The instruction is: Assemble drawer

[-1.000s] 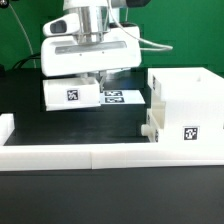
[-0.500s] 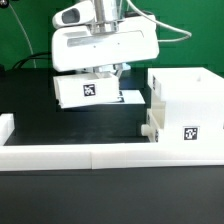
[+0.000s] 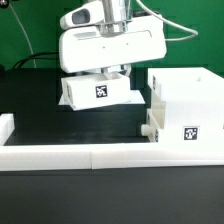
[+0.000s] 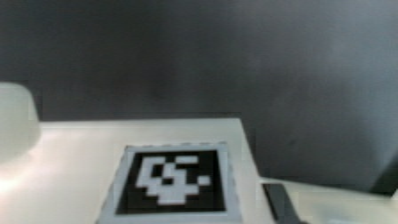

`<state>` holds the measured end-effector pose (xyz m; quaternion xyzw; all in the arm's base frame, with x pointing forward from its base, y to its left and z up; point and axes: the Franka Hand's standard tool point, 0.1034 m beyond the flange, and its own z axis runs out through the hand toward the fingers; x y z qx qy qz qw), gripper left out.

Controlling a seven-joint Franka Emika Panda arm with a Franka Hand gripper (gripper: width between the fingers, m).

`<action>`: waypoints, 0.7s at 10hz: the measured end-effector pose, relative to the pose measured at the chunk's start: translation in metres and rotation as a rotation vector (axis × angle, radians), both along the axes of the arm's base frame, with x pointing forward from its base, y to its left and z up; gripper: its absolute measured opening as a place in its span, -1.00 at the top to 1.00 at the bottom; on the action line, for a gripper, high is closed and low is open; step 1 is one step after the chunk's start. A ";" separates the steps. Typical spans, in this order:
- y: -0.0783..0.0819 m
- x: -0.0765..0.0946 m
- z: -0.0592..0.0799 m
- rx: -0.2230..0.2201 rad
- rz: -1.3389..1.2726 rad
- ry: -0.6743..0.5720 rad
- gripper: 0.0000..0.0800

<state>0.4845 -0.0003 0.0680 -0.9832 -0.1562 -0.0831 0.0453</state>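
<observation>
My gripper point(image 3: 107, 72) is shut on a small white tray point(image 3: 97, 92) and holds it tilted, lifted off the black table. The tray's tag faces the camera. The large white boxy shell point(image 3: 186, 100) stands at the exterior view's right, its open side towards the tray, a short gap between them. A small knob point(image 3: 148, 128) sticks out low on the shell's open side. In the wrist view the held tray's white surface and tag point(image 4: 173, 180) fill the lower part, and one dark finger point(image 4: 283, 201) lies against it.
A long low white border wall point(image 3: 90, 156) runs along the front, with a raised end at the exterior view's left point(image 3: 6, 126). The black table point(image 3: 40, 115) lies between the wall and the tray. Cables hang behind the arm.
The gripper has carried the held tray a little higher and towards the exterior view's right, closer to the shell. The marker board behind it is now covered.
</observation>
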 end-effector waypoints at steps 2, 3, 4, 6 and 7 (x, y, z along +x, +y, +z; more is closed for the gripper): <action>-0.005 -0.001 -0.004 -0.030 0.177 -0.011 0.89; -0.009 0.003 -0.005 -0.045 0.265 -0.016 0.89; -0.009 0.008 -0.004 -0.051 0.297 -0.021 0.89; -0.011 0.013 -0.003 -0.090 0.487 -0.040 0.89; -0.012 0.014 -0.002 -0.098 0.534 -0.039 0.89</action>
